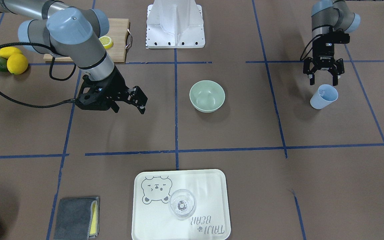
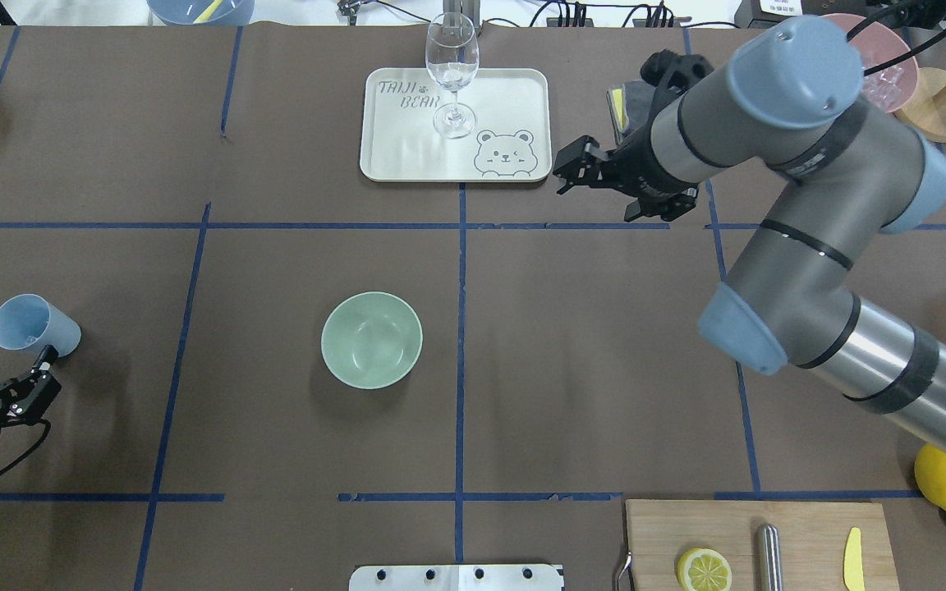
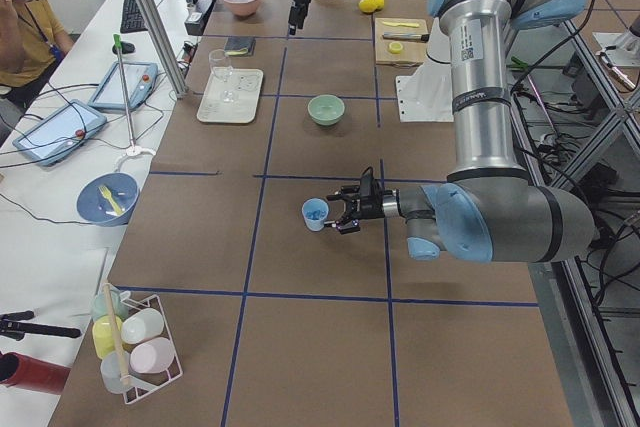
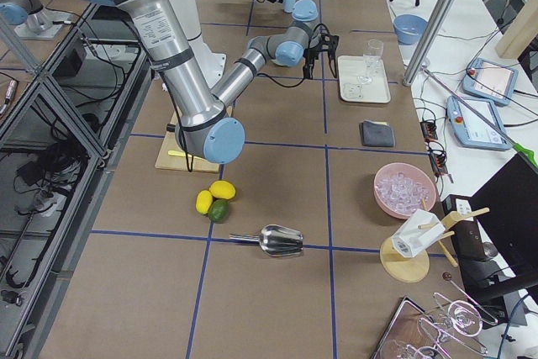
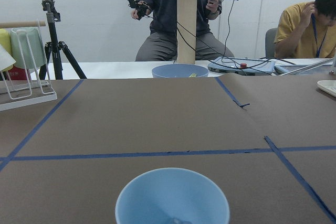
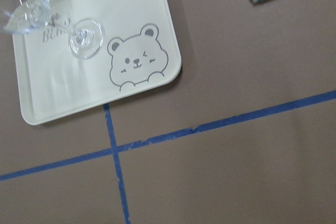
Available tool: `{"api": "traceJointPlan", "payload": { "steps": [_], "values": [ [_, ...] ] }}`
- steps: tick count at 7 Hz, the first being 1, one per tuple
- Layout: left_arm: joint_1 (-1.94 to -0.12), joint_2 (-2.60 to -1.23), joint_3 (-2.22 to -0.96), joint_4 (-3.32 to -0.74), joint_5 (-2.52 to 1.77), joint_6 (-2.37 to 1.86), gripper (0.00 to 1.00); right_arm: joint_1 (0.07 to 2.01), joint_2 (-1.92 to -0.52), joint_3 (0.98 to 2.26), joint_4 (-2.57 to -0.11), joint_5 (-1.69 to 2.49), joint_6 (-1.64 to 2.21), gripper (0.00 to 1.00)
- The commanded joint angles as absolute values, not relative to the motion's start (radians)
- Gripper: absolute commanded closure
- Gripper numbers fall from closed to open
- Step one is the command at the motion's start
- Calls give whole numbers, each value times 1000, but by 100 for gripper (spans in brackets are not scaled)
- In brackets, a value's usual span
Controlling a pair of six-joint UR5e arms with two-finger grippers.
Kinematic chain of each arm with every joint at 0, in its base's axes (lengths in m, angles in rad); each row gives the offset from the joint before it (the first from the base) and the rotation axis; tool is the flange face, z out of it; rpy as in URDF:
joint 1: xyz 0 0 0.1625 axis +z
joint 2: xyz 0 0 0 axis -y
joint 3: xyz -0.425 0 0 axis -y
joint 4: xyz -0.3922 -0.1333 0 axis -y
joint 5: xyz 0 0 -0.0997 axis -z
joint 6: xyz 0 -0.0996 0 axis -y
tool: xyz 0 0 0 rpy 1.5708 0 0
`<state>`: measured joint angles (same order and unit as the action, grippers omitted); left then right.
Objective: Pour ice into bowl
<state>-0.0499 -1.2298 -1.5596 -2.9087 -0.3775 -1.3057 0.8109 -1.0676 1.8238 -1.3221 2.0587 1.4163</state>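
The pale mint-green bowl (image 1: 207, 96) stands near the table's middle and shows nothing inside; it also shows in the overhead view (image 2: 372, 339). A light blue cup (image 1: 324, 96) stands at my left side. My left gripper (image 1: 323, 82) is open just behind the cup, with its fingertips near the cup's rim. The left wrist view looks into the cup (image 5: 172, 198); a small glint lies at its bottom, too little to tell as ice. Clear ice cubes (image 4: 405, 189) fill a pink container. My right gripper (image 1: 141, 100) is open and empty, above the table to the right of the bowl and the tray.
A white bear tray (image 1: 212, 186) holds a wine glass (image 1: 182, 204). A grey cloth (image 1: 75, 218) lies beside the tray. A cutting board (image 2: 662, 533) with half a lemon, whole lemons (image 1: 15, 61) and a metal scoop (image 4: 282, 241) lie on my right side.
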Motion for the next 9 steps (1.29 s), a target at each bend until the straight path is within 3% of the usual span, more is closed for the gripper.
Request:
{"api": "traceJointPlan", "payload": {
  "steps": [1, 5, 7, 9],
  "values": [
    [-51, -1280, -1540, -2918, -382, -1240, 0, 894, -1089, 1859, -1318, 2140, 1416, 0],
    [-109, -1299, -1489, -2987, -449, -1247, 0, 991, -1212, 1985, -1427, 2143, 1201, 0],
    [-150, -1322, -1450, -2985, -462, -1244, 0, 1006, -1207, 2046, -1603, 2137, 1071, 0],
    [-156, -1368, -1411, -2985, -465, -1243, 0, 1006, -1210, 2054, -1605, 2137, 1071, 0]
  ]
}}
